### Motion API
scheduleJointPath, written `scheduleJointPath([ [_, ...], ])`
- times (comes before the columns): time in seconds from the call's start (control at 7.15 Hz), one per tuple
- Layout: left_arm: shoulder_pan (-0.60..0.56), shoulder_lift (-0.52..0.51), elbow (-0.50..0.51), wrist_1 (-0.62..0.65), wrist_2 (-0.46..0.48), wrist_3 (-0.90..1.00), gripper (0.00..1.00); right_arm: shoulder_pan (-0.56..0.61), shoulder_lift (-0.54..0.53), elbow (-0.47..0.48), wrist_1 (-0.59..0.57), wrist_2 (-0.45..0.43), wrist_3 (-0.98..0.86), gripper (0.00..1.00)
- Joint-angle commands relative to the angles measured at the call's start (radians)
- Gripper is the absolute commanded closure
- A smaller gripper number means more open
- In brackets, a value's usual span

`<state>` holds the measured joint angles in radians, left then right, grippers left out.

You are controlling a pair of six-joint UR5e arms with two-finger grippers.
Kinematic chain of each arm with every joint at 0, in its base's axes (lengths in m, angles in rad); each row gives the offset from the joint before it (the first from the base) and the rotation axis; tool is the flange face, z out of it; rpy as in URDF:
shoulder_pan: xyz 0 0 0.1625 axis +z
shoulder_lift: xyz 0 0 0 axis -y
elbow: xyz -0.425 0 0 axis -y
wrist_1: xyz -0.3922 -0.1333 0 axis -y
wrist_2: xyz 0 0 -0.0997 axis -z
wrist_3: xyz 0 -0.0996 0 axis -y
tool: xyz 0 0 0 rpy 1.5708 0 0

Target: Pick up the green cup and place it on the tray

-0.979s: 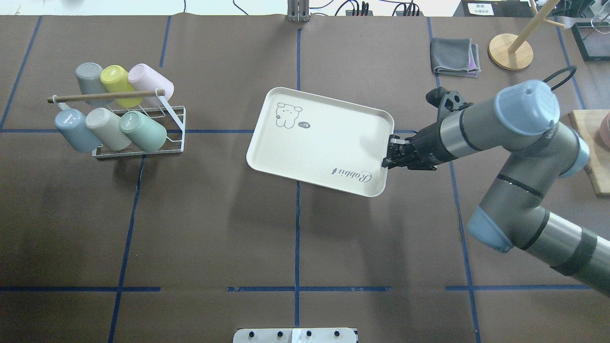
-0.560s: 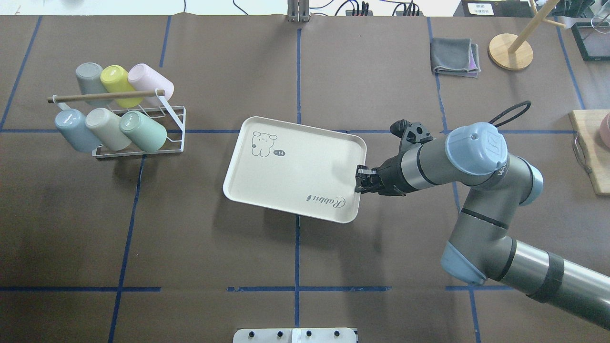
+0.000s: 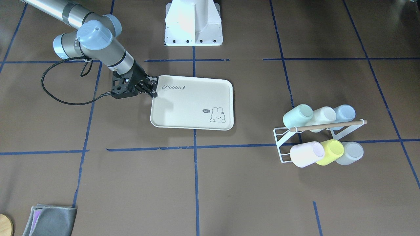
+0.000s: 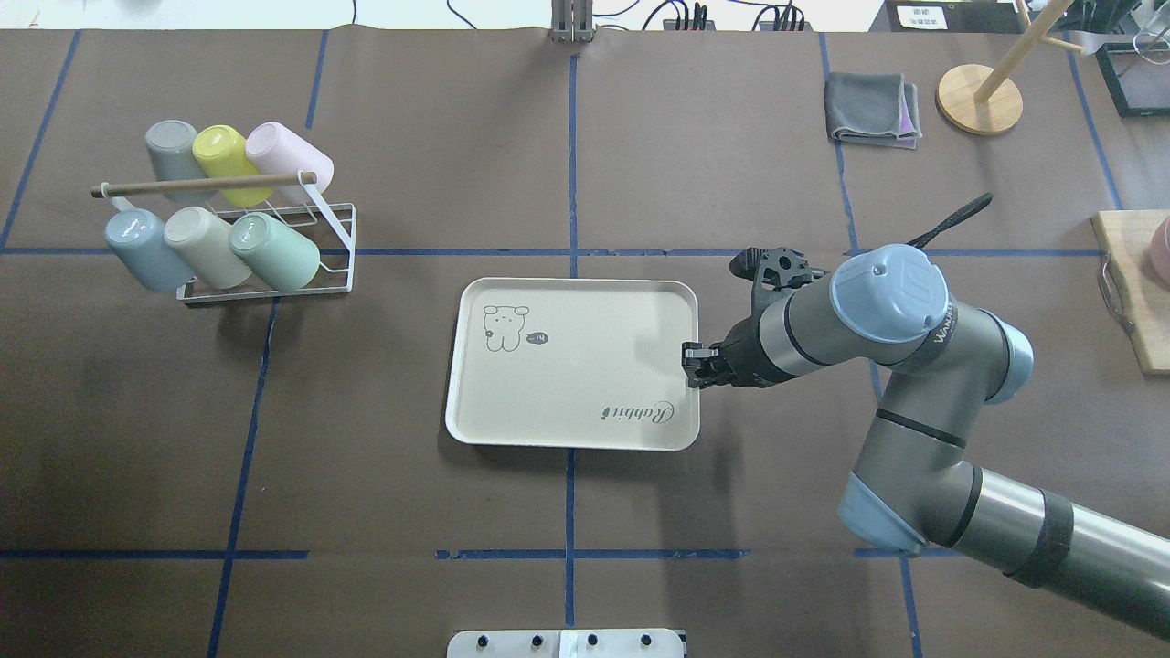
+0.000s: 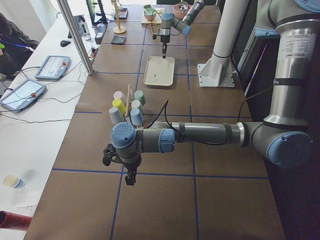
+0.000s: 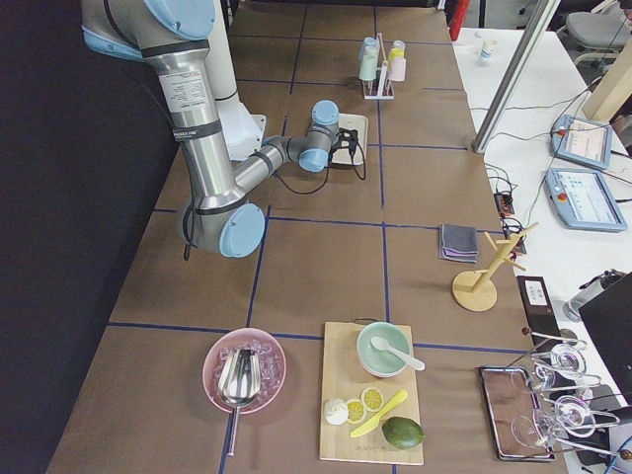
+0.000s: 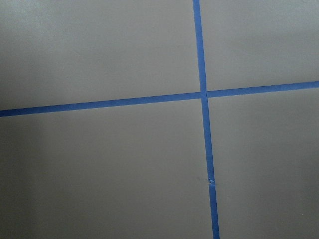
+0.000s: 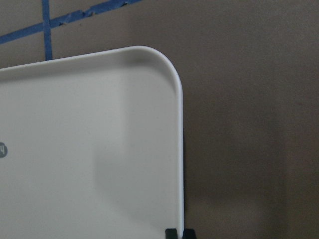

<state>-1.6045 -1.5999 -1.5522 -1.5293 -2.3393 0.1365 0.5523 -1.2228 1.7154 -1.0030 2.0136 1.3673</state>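
The green cup (image 4: 274,251) lies tilted on the lower row of a white wire rack (image 4: 340,239) at the far left, bottom toward the camera; it also shows in the front-facing view (image 3: 298,116). The cream tray (image 4: 571,366) with the bunny drawing is held just over the table's middle, square to the blue lines. My right gripper (image 4: 695,356) is shut on the tray's right rim; the right wrist view shows the fingertips (image 8: 172,233) pinching that rim (image 8: 178,149). My left gripper (image 5: 131,178) hangs over bare table far from both, and I cannot tell whether it is open or shut.
The rack also holds grey, lime, pink, blue and beige cups. A grey cloth (image 4: 873,110) and a wooden stand (image 4: 979,99) are at the far right. A cutting board (image 4: 1133,292) lies at the right edge.
My right gripper has carried the tray toward the robot and to the left, and turned it until it is square with the tape lines. The cups have not moved.
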Motion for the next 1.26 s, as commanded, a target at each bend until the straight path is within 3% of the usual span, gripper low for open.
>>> scheduleJointPath([
  [0.0,0.0,0.0,0.001,0.0,0.0,0.0,0.0,0.005,0.005,0.001,-0.014,0.016,-0.016,1.0],
  [0.14,0.0,-0.002,0.003,-0.002,0.0,0.0,0.0,0.005,0.005,0.001,-0.012,0.016,-0.016,1.0],
  [0.28,0.0,-0.002,0.003,0.0,0.0,0.0,0.0,0.003,0.005,-0.002,-0.011,0.013,-0.014,0.86],
  [0.42,0.0,-0.002,0.003,-0.002,0.0,0.0,0.0,0.003,0.003,-0.007,-0.006,0.008,-0.016,0.16],
  [0.56,0.0,-0.003,0.001,-0.002,0.0,0.0,0.0,0.001,0.0,-0.007,-0.002,-0.004,-0.011,0.0],
  [1.12,0.006,-0.034,-0.052,0.001,0.0,-0.005,0.0,0.055,0.005,0.019,-0.015,0.008,-0.005,0.0],
])
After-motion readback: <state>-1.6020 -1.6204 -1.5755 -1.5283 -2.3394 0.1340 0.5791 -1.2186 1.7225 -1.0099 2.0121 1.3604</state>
